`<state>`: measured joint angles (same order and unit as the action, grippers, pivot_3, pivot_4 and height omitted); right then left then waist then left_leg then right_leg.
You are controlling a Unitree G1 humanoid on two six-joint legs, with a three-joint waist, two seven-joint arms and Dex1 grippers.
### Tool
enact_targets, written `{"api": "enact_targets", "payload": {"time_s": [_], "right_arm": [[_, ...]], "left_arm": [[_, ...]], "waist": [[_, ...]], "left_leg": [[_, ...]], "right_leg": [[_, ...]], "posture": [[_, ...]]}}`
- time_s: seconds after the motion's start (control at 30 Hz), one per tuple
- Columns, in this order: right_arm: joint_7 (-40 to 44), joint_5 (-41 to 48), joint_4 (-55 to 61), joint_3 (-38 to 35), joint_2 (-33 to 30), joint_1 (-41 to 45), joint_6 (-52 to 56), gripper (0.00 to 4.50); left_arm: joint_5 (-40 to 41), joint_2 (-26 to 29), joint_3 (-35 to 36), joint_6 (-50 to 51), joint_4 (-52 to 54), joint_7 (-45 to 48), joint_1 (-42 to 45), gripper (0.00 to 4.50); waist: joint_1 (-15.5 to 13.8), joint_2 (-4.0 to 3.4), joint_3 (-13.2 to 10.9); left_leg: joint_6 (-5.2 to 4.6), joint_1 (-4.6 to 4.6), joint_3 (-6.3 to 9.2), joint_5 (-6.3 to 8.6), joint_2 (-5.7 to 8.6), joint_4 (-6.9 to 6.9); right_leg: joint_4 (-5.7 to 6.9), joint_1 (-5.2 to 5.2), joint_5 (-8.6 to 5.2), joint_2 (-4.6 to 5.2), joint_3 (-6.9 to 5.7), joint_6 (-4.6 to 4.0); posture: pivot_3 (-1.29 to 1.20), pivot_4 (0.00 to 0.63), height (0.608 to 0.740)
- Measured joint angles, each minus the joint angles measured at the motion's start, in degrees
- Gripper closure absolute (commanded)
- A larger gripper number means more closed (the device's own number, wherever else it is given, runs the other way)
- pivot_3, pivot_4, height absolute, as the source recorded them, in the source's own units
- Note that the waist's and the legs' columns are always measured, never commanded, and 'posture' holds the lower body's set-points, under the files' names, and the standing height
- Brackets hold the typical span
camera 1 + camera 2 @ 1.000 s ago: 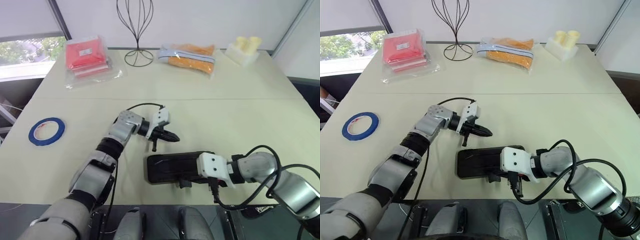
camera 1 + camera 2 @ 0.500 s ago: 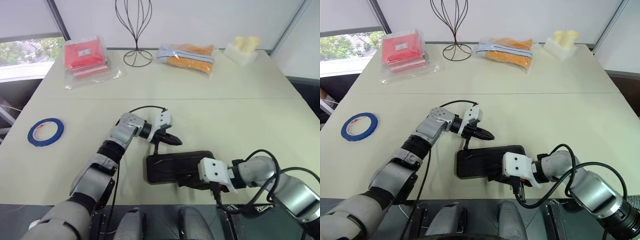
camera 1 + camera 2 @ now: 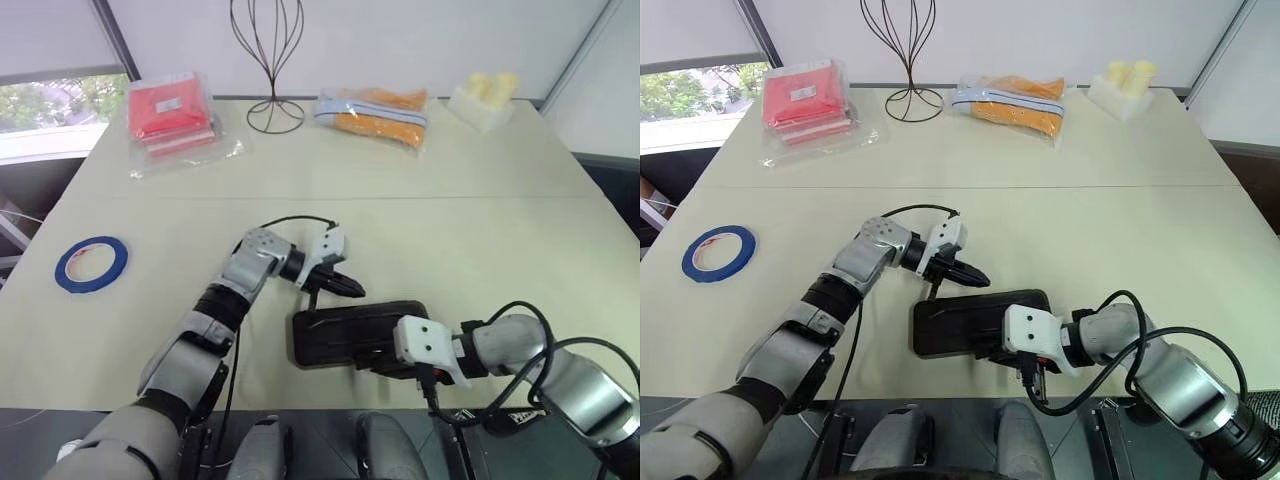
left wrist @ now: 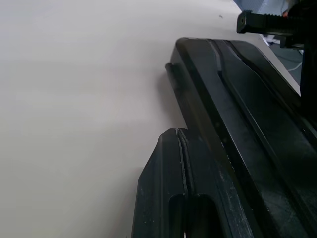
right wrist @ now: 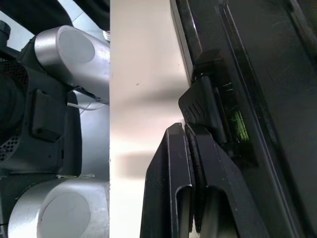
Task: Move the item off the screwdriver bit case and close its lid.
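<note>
The screwdriver bit case (image 3: 345, 335) lies flat near the table's front edge, glossy black, with its lid (image 3: 965, 318) down on it. Nothing rests on top of it, and I cannot tell which thing here is the item. My left gripper (image 3: 355, 290) is shut, its tip just over the case's far long edge (image 4: 208, 114). My right gripper (image 3: 375, 360) is shut too, lying along the near long edge. Its fingertips (image 5: 181, 148) touch the small black latch tab (image 5: 203, 104).
A blue tape roll (image 3: 92, 262) lies at the left. Along the back stand a red packet in clear wrap (image 3: 172, 110), a wire stand (image 3: 275, 100), an orange bag (image 3: 375, 112) and a pale block (image 3: 487, 95). Black cables trail from both wrists.
</note>
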<state>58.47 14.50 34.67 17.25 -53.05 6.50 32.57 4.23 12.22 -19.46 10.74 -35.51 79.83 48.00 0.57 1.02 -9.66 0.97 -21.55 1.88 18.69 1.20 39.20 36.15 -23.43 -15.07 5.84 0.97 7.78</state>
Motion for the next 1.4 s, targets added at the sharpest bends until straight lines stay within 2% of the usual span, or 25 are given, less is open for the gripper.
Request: {"api": "enact_targets", "payload": {"time_s": [0.43,1.4], "right_arm": [[-2.83,-2.61,-0.11,0.32,2.20,-1.17,-0.05,4.45],[-4.61,-10.59,-2.97,2.18,6.29,-1.79,-5.59,4.45]], "left_arm": [[-1.37,0.82,-2.19,-2.72,-0.55,0.24,-0.94,4.50],[-2.42,1.22,-0.55,-2.54,-0.67,-0.52,-1.50,4.50]], "waist": [[-0.01,0.00,0.00],[0.22,-0.01,0.04]], "left_leg": [[0.00,0.01,-0.01,0.00,0.00,0.00],[0.01,0.17,-0.01,-0.01,-0.03,0.04]], "right_leg": [[0.01,0.00,0.00,0.00,0.00,0.00],[0.09,0.11,0.00,-0.04,0.01,0.00]], "posture": [[0.00,0.150,0.740],[0.00,0.150,0.740]]}}
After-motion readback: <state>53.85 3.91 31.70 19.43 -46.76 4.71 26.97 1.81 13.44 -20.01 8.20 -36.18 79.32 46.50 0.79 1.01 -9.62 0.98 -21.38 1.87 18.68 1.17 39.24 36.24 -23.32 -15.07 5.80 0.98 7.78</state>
